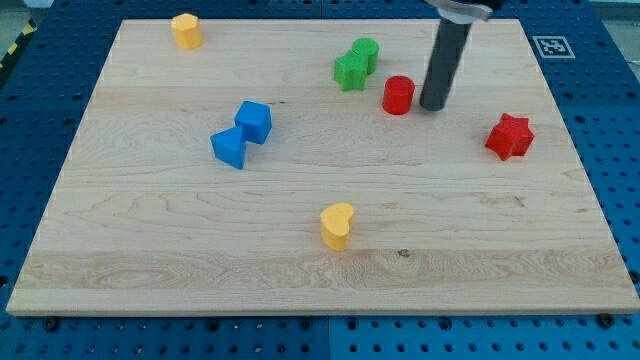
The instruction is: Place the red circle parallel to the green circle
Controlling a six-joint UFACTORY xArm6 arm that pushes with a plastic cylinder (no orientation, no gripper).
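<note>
The red circle (398, 95) stands on the wooden board near the view's top, right of centre. The green circle (366, 52) stands up and to its left, touching a green star-shaped block (350, 71) just below it. My tip (434, 106) rests on the board just to the right of the red circle, a small gap apart from it. The dark rod rises from the tip to the view's top edge.
A red star block (510, 136) lies to the right. Two blue blocks (253, 121) (229, 147) touch each other left of centre. A yellow heart-shaped block (337, 225) sits near the bottom middle. A yellow block (186, 30) sits at top left.
</note>
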